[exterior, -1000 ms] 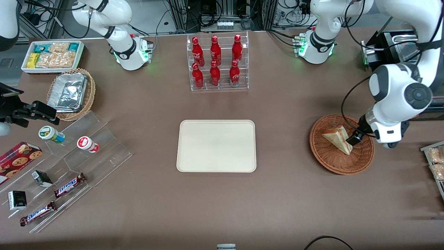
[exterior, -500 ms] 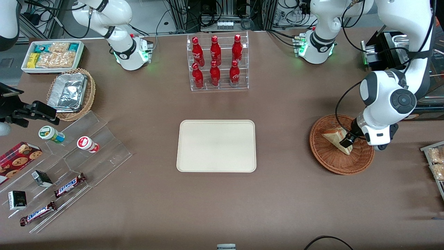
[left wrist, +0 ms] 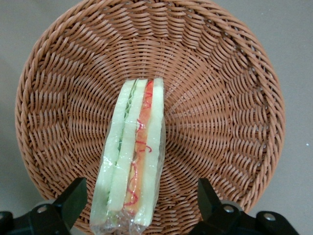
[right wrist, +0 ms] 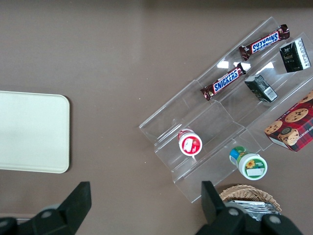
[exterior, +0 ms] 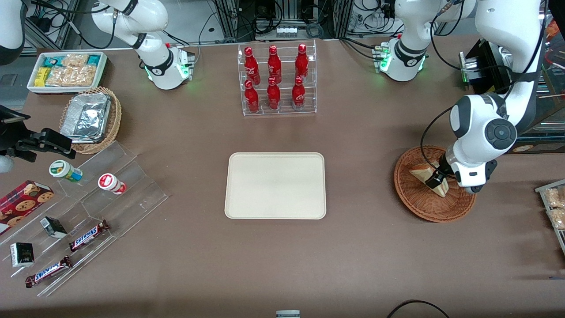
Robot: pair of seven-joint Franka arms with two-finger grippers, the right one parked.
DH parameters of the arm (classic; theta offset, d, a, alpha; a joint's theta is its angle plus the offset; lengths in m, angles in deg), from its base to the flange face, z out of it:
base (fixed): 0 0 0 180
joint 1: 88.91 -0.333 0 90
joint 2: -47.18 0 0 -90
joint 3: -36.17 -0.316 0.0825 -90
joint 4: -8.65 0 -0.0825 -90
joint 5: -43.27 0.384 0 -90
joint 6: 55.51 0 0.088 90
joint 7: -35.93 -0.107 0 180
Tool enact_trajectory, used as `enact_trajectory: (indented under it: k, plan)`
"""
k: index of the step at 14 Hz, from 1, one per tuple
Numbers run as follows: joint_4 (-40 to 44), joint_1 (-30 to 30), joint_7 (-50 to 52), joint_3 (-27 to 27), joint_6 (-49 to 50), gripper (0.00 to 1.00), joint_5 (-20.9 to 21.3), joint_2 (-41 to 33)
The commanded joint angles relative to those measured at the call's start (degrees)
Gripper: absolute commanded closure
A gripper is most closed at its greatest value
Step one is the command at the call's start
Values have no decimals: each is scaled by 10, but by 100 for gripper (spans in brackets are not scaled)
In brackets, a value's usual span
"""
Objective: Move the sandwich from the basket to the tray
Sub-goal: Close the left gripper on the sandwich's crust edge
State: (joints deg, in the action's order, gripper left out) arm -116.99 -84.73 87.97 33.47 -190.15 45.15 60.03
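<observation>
Your hand (exterior: 438, 182) sits low over the sandwich (exterior: 424, 174) in the basket (exterior: 419, 203), at the working arm's end of the desk (exterior: 375, 256). Its fingers (left wrist: 71, 200) are spread wide, one on each flank of the wedge, with wicker showing between each finger and the bread, so nothing is gripped. The wrist view gives you what the front view hides: the cut side faces up, with red-orange and pale green layers between white bread under clear wrap. The front view shows the tray (exterior: 276, 185) lying bare at mid-desk, well apart from the basket. The desk is plain brown; cables and metal framing run along its edge farthest from the front camera.
</observation>
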Motion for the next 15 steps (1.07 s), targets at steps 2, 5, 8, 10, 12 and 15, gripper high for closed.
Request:
enact_trajectory:
  k: [2,5,8,10,12,15]
  plan:
    - [-10,4,9,-1,-11,0,-5,2]
    - [-15,5,10,-1,-11,0,-5,8]
    - [-15,5,10,-1,-9,0,-5,10]
    - [-18,6,11,-1,-5,0,-5,12]
    - [-22,12,14,-1,-4,0,-4,12]
    - [-22,15,29,-1,1,27,-1,10]
